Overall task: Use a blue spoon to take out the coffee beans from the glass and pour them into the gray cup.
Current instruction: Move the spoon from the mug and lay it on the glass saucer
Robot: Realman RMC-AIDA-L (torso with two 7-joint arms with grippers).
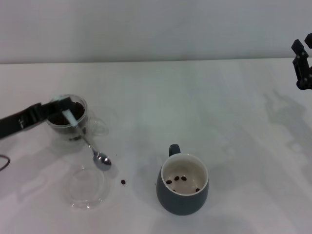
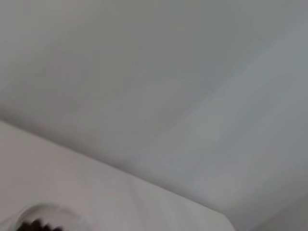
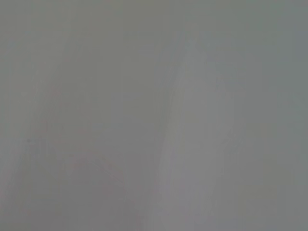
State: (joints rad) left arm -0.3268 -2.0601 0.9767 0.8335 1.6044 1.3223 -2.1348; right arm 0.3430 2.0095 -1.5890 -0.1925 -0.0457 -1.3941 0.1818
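In the head view my left gripper (image 1: 62,104) reaches in from the left, above the glass (image 1: 68,119), and is shut on the pale-blue handle of the blue spoon (image 1: 73,118). The spoon slants down from it. Its shiny bowl (image 1: 102,161) is outside the glass, by the far rim of a shallow dish, and looks empty. The glass holds dark coffee beans (image 1: 59,118); they also show at the lower edge of the left wrist view (image 2: 38,226). The gray cup (image 1: 183,195) stands front centre with a few beans (image 1: 181,179) inside. My right gripper (image 1: 302,61) is parked at the far right edge.
A shallow clear glass dish (image 1: 87,187) lies in front of the glass, near the table's front edge. One loose bean (image 1: 123,182) lies on the white table between the dish and the gray cup. The right wrist view shows only a plain grey surface.
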